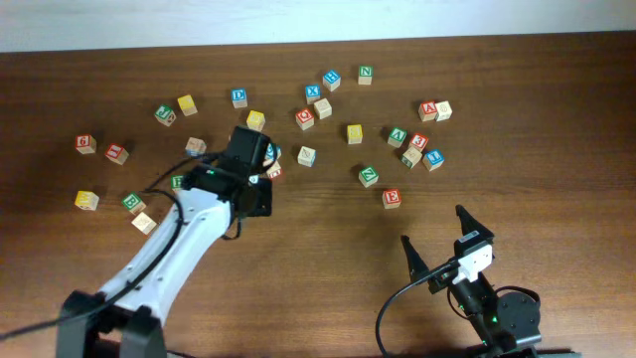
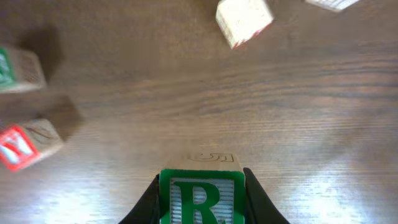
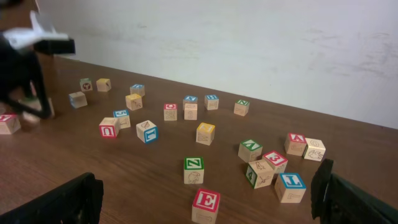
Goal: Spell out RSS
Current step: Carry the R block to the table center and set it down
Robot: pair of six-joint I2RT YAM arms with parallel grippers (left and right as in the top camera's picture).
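Note:
My left gripper is shut on the R cube, a wooden block with a green-and-white face showing R, held well above the table. In the overhead view the gripper hides this cube. Yellow-faced cubes lie near it: one just behind the left gripper and one to the right. Their letters are too small to read. My right gripper is open and empty near the front right, apart from all cubes.
Many other lettered cubes are scattered across the back half of the table, among them a red E, a green Z and a blue L. More yellow cubes sit at the left.

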